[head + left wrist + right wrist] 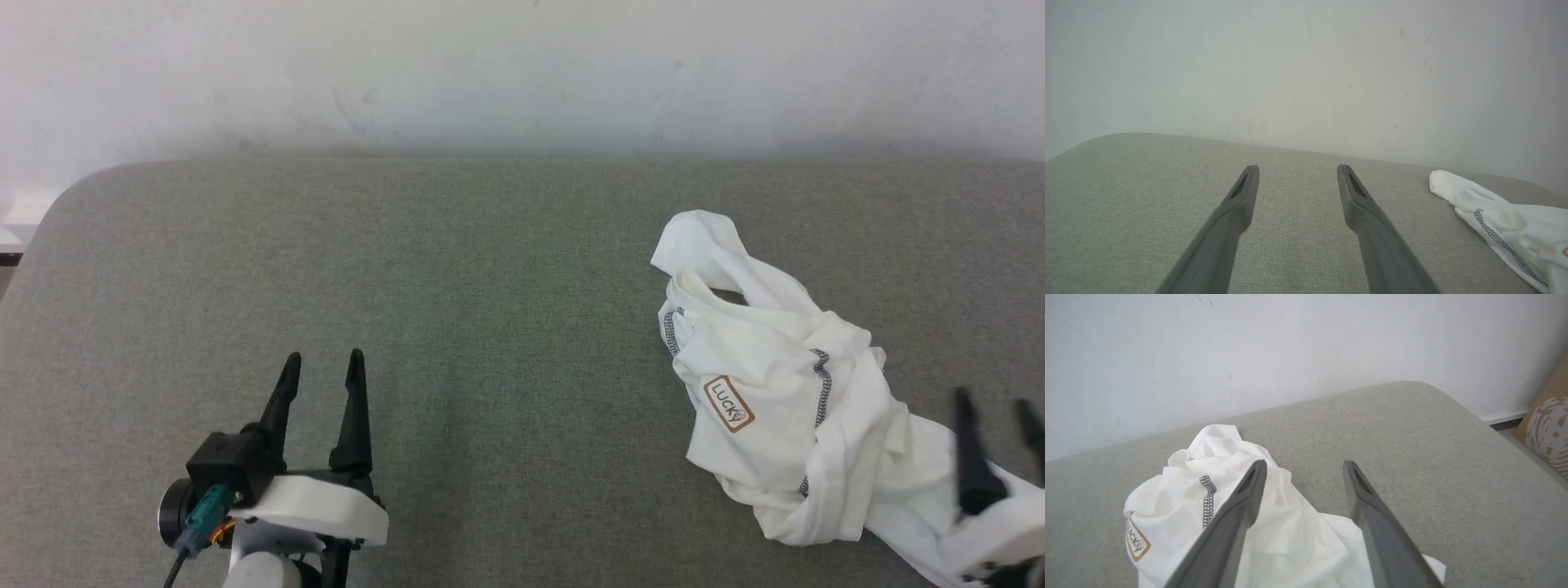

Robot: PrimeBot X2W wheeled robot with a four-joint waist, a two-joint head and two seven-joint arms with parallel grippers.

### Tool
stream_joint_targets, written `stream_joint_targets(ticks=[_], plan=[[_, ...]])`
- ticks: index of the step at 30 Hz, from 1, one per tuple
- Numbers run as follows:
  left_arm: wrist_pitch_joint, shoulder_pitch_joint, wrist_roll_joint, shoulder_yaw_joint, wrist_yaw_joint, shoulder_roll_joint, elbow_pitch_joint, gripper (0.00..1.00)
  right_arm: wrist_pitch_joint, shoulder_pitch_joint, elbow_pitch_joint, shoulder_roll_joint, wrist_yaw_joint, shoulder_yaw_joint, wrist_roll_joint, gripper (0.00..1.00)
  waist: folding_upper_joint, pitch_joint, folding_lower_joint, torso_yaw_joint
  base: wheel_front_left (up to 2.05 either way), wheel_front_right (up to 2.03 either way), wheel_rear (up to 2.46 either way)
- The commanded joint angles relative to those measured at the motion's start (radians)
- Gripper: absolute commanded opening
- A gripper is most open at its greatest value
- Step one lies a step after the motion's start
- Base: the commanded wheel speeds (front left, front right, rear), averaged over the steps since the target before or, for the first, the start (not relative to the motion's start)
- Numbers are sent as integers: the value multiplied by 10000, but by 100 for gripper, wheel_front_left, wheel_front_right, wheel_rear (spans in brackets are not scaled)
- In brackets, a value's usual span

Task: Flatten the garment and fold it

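Nearest the robot, the left gripper (pixel 325 356) hangs over the bare grey fabric-covered surface (pixel 490 286). Its two dark fingers are spread apart, and the left wrist view shows only the cloth top between them (pixel 1297 167). It is well apart from the garment.

The right gripper (pixel 993 398) is at the lower right of the head view, slightly blurred, its fingers likewise spread. It is over the near right end of the white long-sleeved shirt (pixel 775 384). In the right wrist view (pixel 1304 462) crumpled fabric lies below and between the fingers. Contact with the cloth cannot be determined.

The shirt lies bunched and unfolded on the right half of the surface. A brown-bordered "LUCKY" patch (pixel 728 403) faces up, and dark grey seam stitching (pixel 821 384) is visible. One white end reaches toward the far edge.

Beyond the surface stands a scuffed white wall (pixel 522 73). A brown cardboard box (pixel 1547 420) is off the right corner.
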Motion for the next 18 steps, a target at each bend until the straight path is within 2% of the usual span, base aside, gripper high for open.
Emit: stream_joint_targets(ticks=[1, 4, 7, 11, 14, 15, 16, 18], plan=[[-47, 160, 121, 20, -65, -27, 47, 100, 10, -82, 159, 32, -7, 287, 0, 100, -1, -49, 0, -6, 0, 0, 0], [-47, 196, 101, 27, -55, -28, 71, 100, 523, -245, 582, -11, -7, 1359, -156, 100, -1, -94, 0, -25, 0, 0, 0], [-47, 184, 82, -20, -46, -30, 79, 100, 1192, -664, 1116, -390, -7, 2283, -40, 100, -1, -82, 0, -37, 0, 0, 0], [-47, 118, 49, -80, -55, -32, 84, 100, 1740, -1342, 1974, -811, -7, 2669, -25, 100, -1, -15, 0, -2, 0, 0, 0], [-47, 74, 18, -117, -68, -33, 106, 100, 2081, -1643, 2557, -856, -7, 2704, -102, 100, -1, 20, 0, 54, 0, 0, 0], [-47, 70, 10, -118, -70, -33, 109, 100, 2198, -1710, 2665, -866, -7, 2854, -14, 46, -1, 30, 0, 67, 0, 0, 0], [-47, 68, 3, -117, -70, -34, 118, 100, 2261, -1767, 2712, -867, -7, 3010, 113, 0, -1, 36, 0, 79, 0, 0, 0], [-47, 67, -10, -94, -59, -34, 134, 100, 2338, -1846, 2715, -887, -7, 3361, 331, 0, -1, 40, 0, 72, 0, 0, 0]])
